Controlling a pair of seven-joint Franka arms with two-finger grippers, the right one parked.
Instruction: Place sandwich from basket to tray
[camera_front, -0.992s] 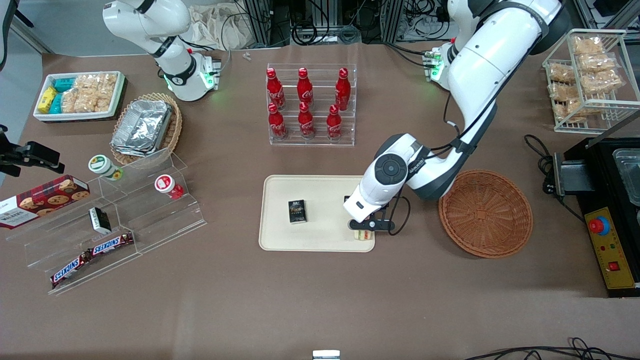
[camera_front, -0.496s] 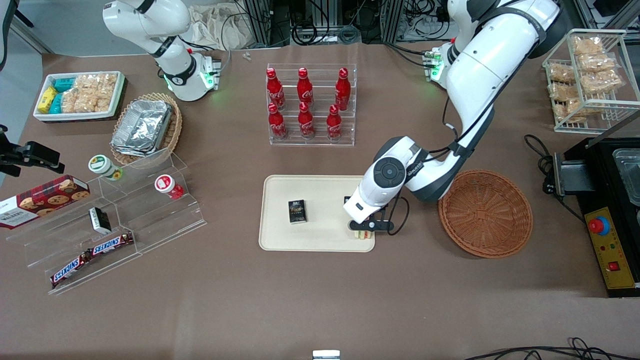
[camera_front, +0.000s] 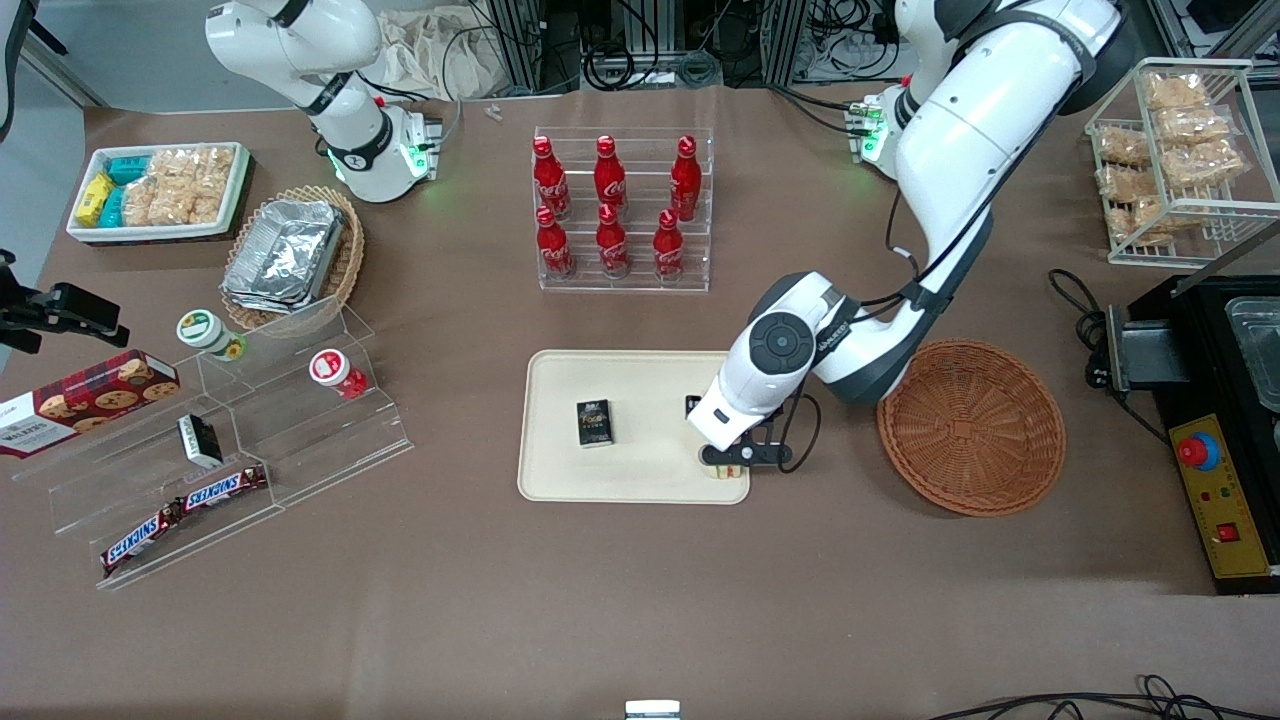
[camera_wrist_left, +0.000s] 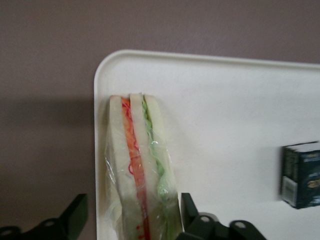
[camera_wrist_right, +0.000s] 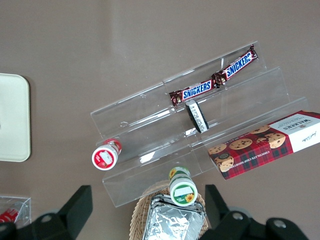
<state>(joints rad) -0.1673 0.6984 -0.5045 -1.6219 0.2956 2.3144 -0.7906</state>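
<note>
The sandwich (camera_wrist_left: 142, 170) lies on the tray (camera_wrist_left: 230, 110) between the spread, non-touching fingers (camera_wrist_left: 75, 220) of the hand (camera_wrist_left: 132, 220).

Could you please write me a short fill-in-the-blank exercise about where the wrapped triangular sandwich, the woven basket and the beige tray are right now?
1. The wrapped triangular white-bread sandwich lies on the cream-beige rectangular ____, at a corner.
2. The round brown woven wicker basket holds ____.
3. The left gripper hovers over the sandwich with its fingers ____, one at each side.
4. The small dark box lies on the tray, ____ from the sandwich.

Missing words: tray; nothing; open; apart
</note>
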